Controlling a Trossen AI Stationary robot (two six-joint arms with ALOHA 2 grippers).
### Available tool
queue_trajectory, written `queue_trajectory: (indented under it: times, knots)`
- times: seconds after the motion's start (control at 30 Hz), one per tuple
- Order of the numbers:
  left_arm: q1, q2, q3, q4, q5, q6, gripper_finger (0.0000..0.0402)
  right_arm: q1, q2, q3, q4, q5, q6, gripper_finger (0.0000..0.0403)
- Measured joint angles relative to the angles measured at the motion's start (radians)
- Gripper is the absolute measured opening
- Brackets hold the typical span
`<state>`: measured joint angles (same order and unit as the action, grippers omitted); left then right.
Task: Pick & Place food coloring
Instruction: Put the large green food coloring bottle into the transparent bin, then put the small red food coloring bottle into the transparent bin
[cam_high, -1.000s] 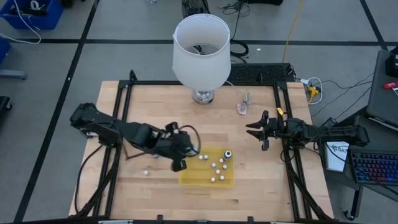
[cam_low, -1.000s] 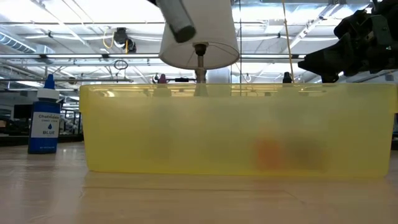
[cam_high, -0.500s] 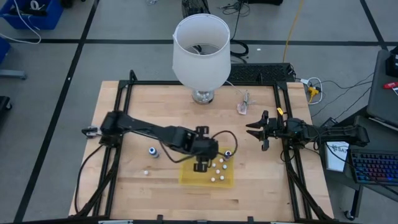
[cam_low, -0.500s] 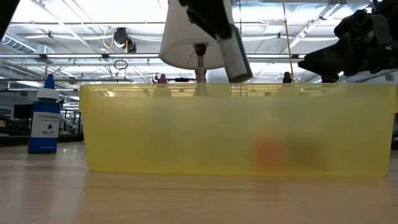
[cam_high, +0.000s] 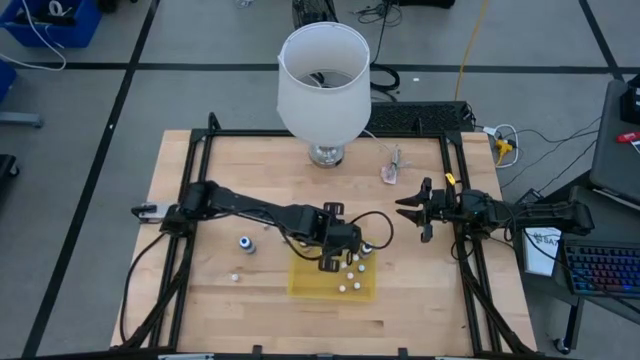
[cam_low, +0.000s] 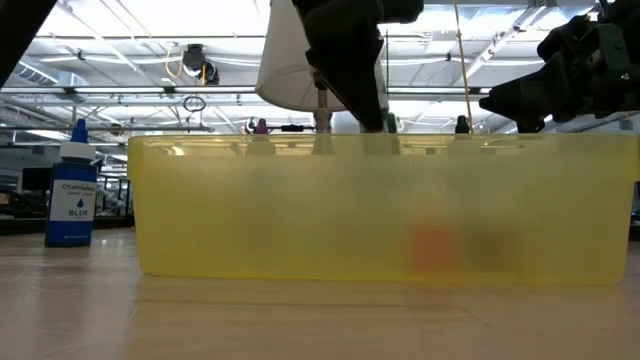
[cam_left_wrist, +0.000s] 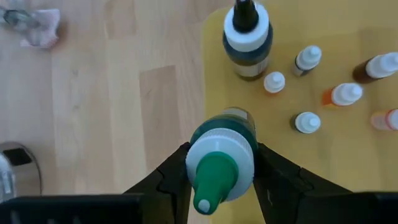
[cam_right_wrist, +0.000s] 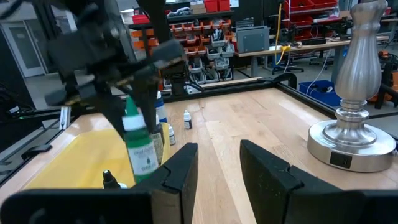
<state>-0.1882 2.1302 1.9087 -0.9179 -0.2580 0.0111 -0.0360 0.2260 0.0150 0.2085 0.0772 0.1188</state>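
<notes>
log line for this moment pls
left pincer: shut on green-capped bottle | over yellow tray | right pincer: open, idle at table's right

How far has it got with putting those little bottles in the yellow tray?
Several small bottles already stand in the yellow tray, beside a larger black-capped bottle. The left gripper holds a green-capped bottle above the tray, not yet released. A blue bottle and a few tiny bottles remain on the table. The right gripper waits open, aside.
</notes>
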Motion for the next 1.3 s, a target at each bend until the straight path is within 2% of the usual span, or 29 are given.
queue_trajectory:
  times: [0.53, 0.7, 0.97, 1.17, 1.3]
  knots:
    - [0.005, 0.067, -0.001, 0.031, 0.053, -0.005, 0.0141, 0.000, 0.000, 0.000, 0.000, 0.000, 0.000, 0.0112]
    - [0.011, 0.085, -0.002, 0.039, 0.109, -0.001, 0.0141, 0.000, 0.000, 0.000, 0.000, 0.000, 0.000, 0.0112]
    - [0.018, 0.095, -0.003, 0.055, 0.103, -0.033, 0.0145, 0.000, 0.000, 0.000, -0.002, 0.000, 0.000, 0.0112]
    - [0.016, 0.098, -0.003, 0.052, 0.102, -0.051, 0.0262, 0.000, 0.000, 0.000, -0.002, 0.000, 0.000, 0.0112]
    - [0.015, 0.095, -0.003, 0.056, 0.102, -0.051, 0.0318, 0.000, 0.000, 0.000, -0.001, 0.000, 0.000, 0.0112]
